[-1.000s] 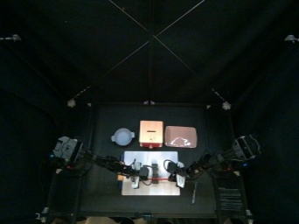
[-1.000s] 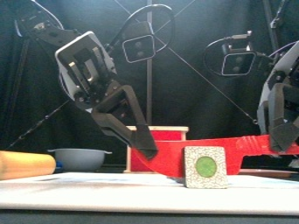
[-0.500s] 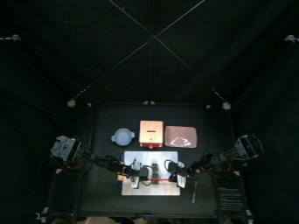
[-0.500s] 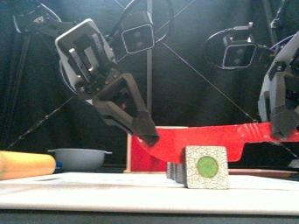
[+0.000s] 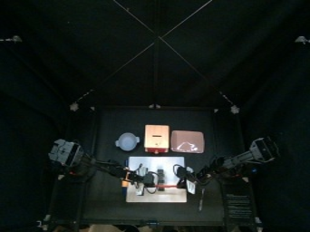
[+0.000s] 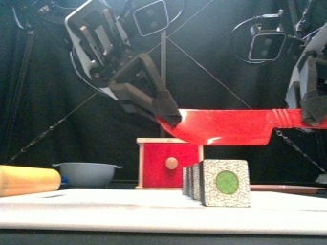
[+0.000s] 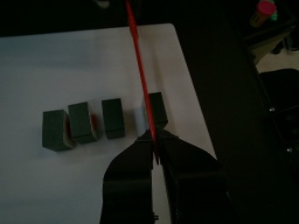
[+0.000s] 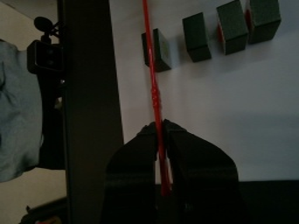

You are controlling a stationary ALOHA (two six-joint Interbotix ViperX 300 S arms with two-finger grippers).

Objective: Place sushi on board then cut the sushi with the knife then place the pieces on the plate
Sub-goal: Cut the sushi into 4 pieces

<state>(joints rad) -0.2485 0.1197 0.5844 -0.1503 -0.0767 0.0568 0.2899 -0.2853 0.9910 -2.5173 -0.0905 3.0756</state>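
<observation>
Front view: knife [image 6: 236, 124] tight in left pincer [image 6: 163, 117], right pincer [image 6: 311, 115]; wrist: four sushi pieces [image 7: 114, 118]

So over the last 1 second the red plastic toy knife [image 6: 230, 124] went up. It was down level with the dark green toy sushi roll [image 6: 227, 184], and now it hangs clear above it. The left pincer [image 6: 167, 117] and right pincer [image 6: 311, 115], 1 clamped on each end, rose with it. The pale wooden box's red drawer front [image 6: 169, 164] now mostly shows under the blade.
</observation>
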